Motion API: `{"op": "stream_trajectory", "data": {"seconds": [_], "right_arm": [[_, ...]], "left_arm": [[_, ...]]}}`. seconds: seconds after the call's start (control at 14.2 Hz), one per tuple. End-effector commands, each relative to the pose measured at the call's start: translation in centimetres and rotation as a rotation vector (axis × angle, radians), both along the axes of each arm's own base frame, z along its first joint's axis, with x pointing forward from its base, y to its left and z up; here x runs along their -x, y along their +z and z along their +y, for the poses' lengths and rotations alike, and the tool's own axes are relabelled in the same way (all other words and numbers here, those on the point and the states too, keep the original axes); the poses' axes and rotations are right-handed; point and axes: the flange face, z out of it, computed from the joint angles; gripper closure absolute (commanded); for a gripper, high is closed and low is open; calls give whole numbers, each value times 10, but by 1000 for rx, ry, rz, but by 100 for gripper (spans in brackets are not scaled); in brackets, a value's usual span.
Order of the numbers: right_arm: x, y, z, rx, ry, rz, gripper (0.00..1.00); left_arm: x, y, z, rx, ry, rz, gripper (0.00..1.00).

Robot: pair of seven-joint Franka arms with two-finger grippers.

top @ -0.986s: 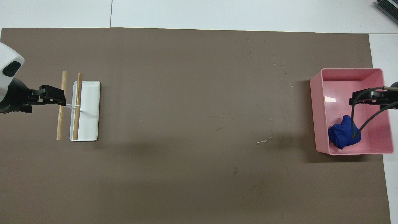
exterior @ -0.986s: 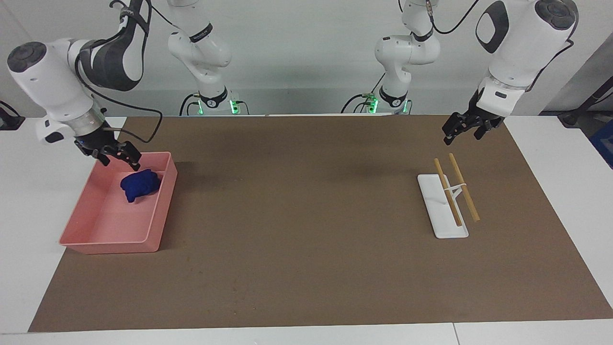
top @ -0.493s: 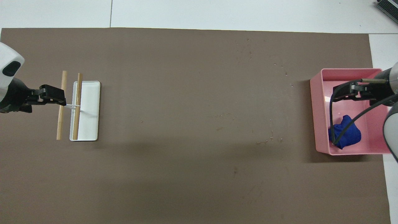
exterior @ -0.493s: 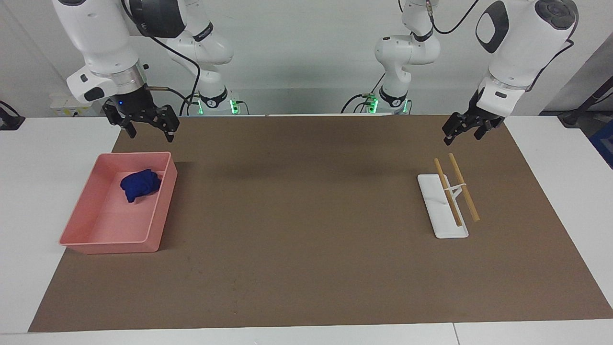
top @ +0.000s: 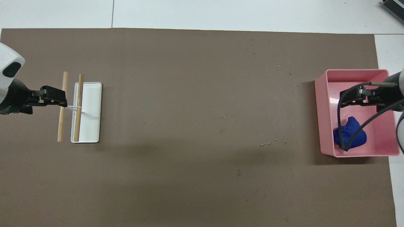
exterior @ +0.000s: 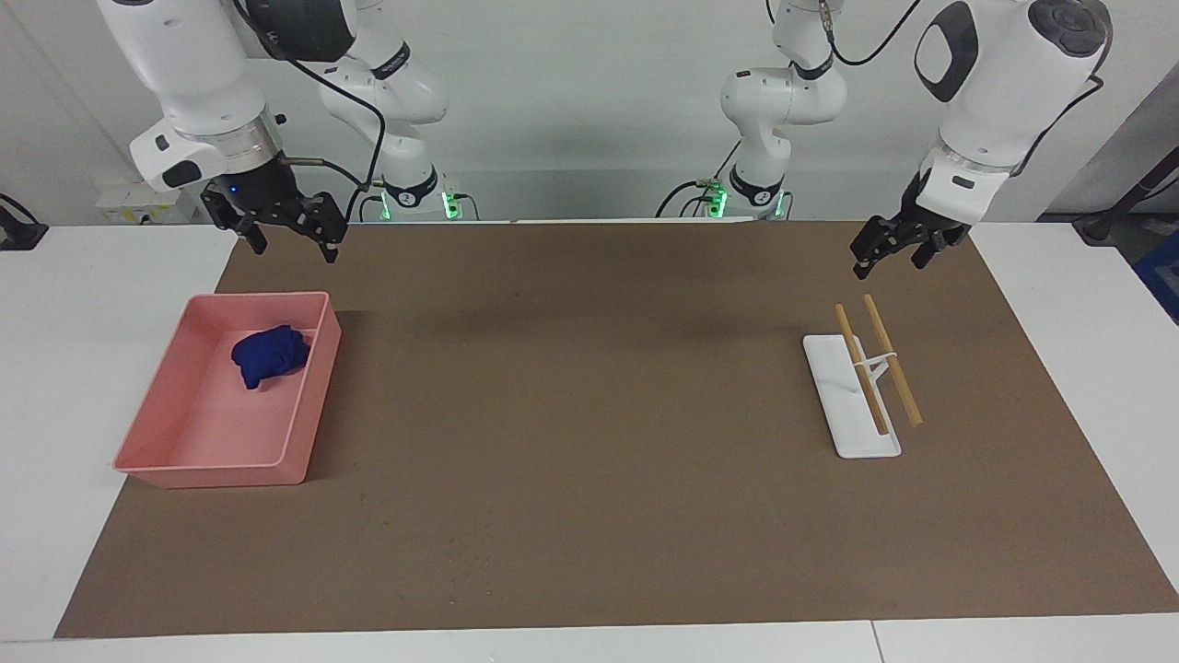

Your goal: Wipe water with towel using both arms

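towel [exterior: 269, 357] in tray [exterior: 184, 460] (right arm's end) | rack [exterior: 843, 405] at left arm's end | well apart

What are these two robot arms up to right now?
Neither arm is holding anything. The blue towel lies bunched in the pink tray at the right arm's end of the table. The right gripper is up in the air above the tray, fingers open and empty. The left gripper waits in the air by the white rack. Faint water droplets sit on the brown mat beside the tray, not yet wiped.
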Motion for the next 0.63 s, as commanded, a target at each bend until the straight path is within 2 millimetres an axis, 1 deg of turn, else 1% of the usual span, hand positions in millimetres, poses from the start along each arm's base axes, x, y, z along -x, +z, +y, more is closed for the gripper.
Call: {"op": "stream_trajectory", "data": {"seconds": [0.0, 0.35, 0.56], "right_arm": [[8, 6, -4, -23, -13, 17, 0], [7, 7, 3, -37, 5, 7, 0], [7, 7, 4, -41, 23, 8, 0]], "left_arm": [[4, 1, -3, 10, 4, -13, 0], [4, 1, -4, 10, 2, -13, 0], [4, 1, -6, 10, -3, -13, 0]]}}
